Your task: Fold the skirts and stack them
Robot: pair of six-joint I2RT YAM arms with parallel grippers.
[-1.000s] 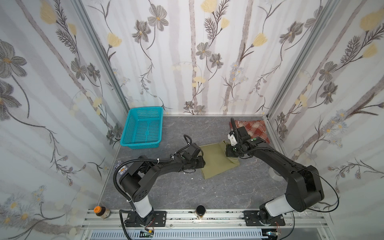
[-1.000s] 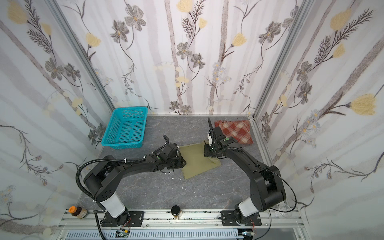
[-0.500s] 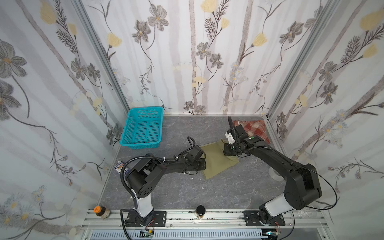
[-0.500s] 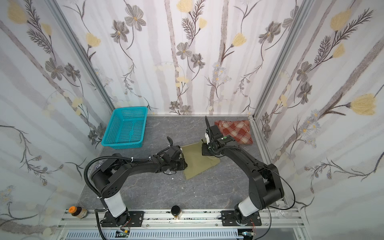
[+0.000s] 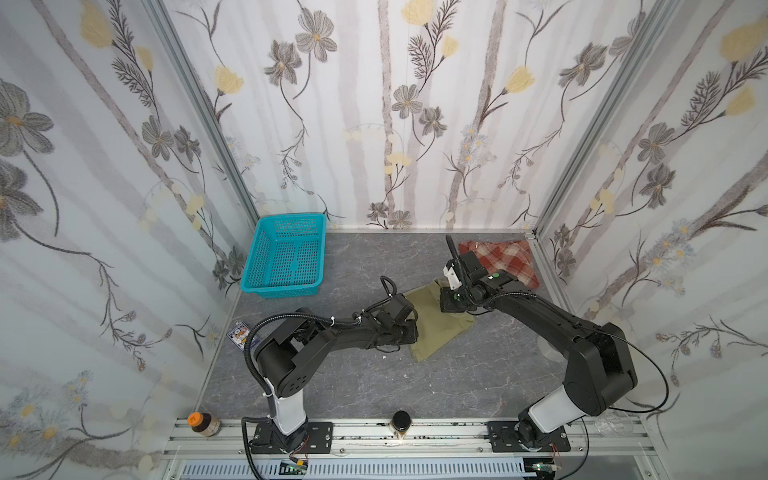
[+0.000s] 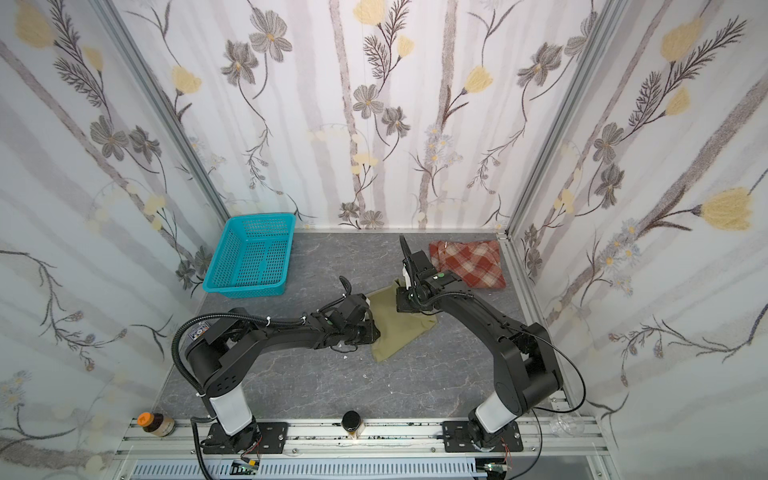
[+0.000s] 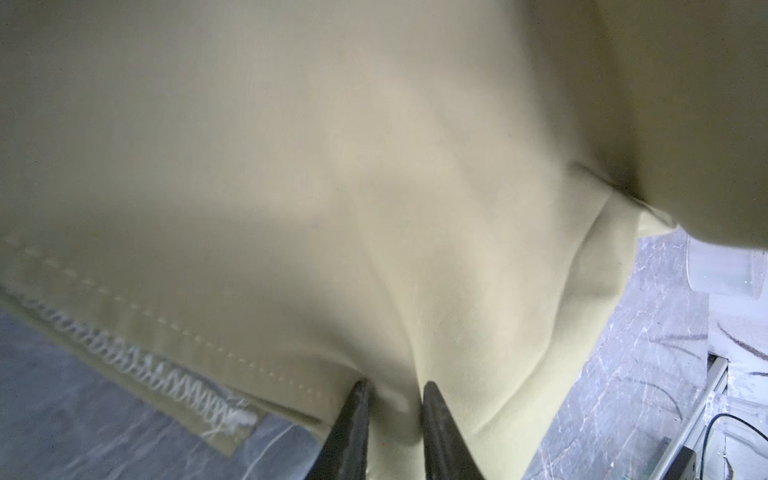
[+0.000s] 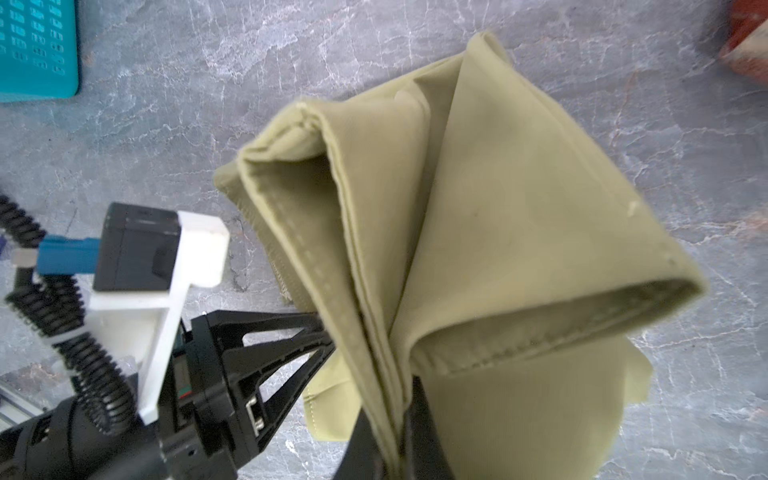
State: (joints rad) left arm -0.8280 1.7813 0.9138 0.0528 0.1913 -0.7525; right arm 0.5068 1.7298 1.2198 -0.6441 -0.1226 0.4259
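Holding the olive skirt (image 5: pixel 436 328) at two edges, both arms meet over the middle of the table (image 5: pixel 374 386).

Left gripper (image 7: pixel 395 399): jaws drawn close with a ridge of olive cloth pinched between them, at the skirt's hemmed left edge. Both top views show it low at that edge.

Right gripper (image 8: pixel 399 436): jaws pressed together on several stacked layers at the skirt's far right corner. From that pinch the folds fan out and lift off the table. The layers are not flush; one flap hangs open beside the hem.

Position of the work: the olive skirt lies between the two grippers, its long axis running from the near point toward the far edge, slightly slanted. Most of it rests on the table.

Deciding relation: the plaid skirt (image 5: pixel 505 262) lies folded in the far right corner, beyond and to the right of the right gripper, well apart from the left one. The right arm is the nearer. In my judgement the olive skirt must travel far-right, corner first, to land on it.

The basket (image 5: pixel 286 286) stands far left, clear of the work.
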